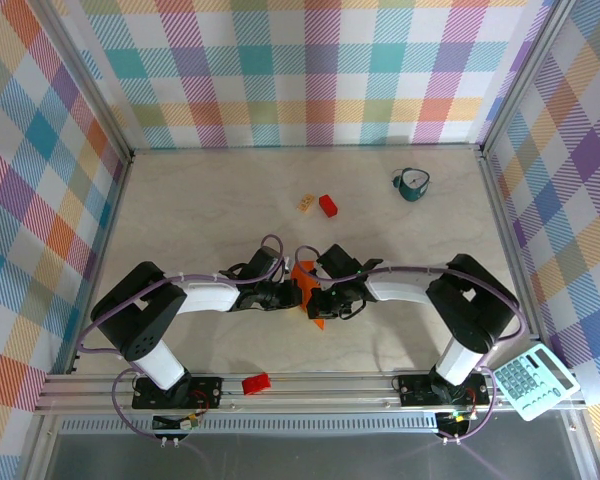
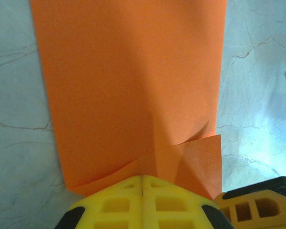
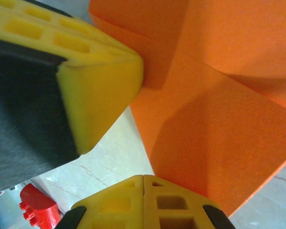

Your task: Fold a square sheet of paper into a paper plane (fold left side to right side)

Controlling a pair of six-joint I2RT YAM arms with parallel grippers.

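The square sheet of paper (image 1: 316,317) is bright orange and lies folded into a long band (image 2: 128,76) at the table's middle, with a creased flap (image 2: 195,162) at its near end. My left gripper (image 1: 292,292) is shut, and its yellow fingertips (image 2: 142,179) are pressed together on the flap's edge. My right gripper (image 1: 320,298) is also shut. Its tips (image 3: 143,177) sit at the paper's (image 3: 214,119) lower edge, beside the left fingers (image 3: 100,81). I cannot tell whether either pair pinches the paper or just presses on it.
A small red block (image 1: 328,205) and a tan block (image 1: 307,203) lie behind the paper. A teal cup (image 1: 412,183) stands at the back right. Another red block (image 1: 256,383) rests on the front rail, and a calculator (image 1: 535,381) sits at the front right.
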